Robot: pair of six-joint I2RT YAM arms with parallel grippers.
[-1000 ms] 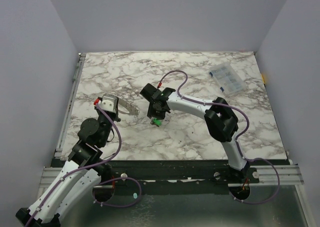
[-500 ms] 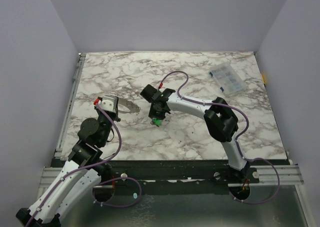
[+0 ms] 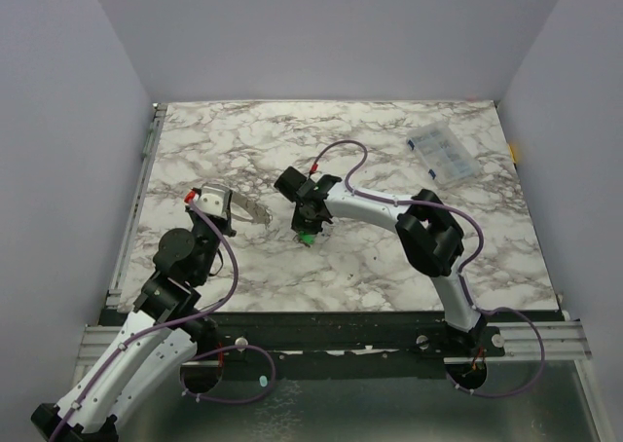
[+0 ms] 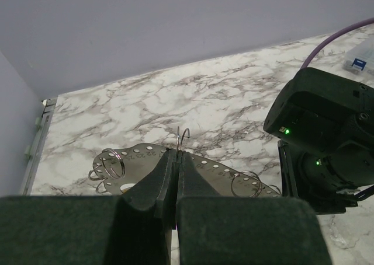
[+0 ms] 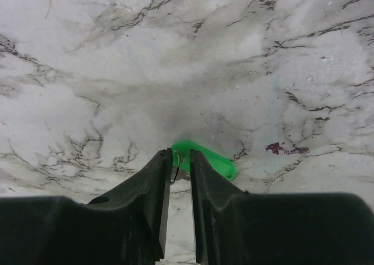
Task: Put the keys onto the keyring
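My left gripper [image 3: 226, 206] is shut on the keyring [image 4: 146, 160], a flat grey metal strip with numbered holes and several thin wire rings; one open wire loop [image 4: 183, 138] stands up just past the fingertips [image 4: 176, 154]. My right gripper [image 3: 308, 224] sits mid-table with its jaws nearly closed on the green key [image 5: 205, 160]. The key's metal part and small wire ring lie between the fingers [image 5: 180, 153], and the green head [image 3: 306, 237] sticks out beyond the tips. I cannot make out the yellow key.
A clear plastic box [image 3: 440, 151] lies at the back right of the marble table [image 3: 389, 276]. The right wrist's black body [image 4: 327, 136] is close to the right of the metal strip. Purple cables loop over both arms.
The right gripper with the green key has shifted very slightly. The metal strip in the left gripper wobbled a little. The left grip is unchanged, but the right jaws have closed further.
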